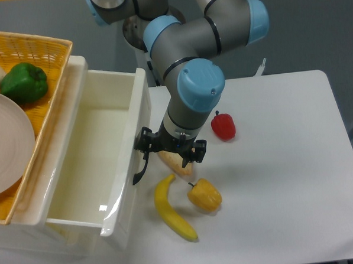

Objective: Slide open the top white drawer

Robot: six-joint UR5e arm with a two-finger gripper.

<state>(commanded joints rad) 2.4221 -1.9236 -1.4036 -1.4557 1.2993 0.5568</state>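
On white table [284, 162] (grey wall behind).

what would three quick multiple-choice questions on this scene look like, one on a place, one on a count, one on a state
1. Where is the green pepper?
A. in the basket
B. in the drawer
C. on the table

2. How many peppers lie on the table?
A. one
B. two
C. three

3. What state is the top drawer in?
A. shut
B. pulled out, nothing seen inside
C. pulled out, full of fruit

Answers:
1. A, the green pepper sits in the yellow basket beside a plate.
2. B, a red pepper and a yellow pepper lie on the table, near the banana.
3. B, the tray stands well out with its white floor bare, and the gripper is at the black handle.
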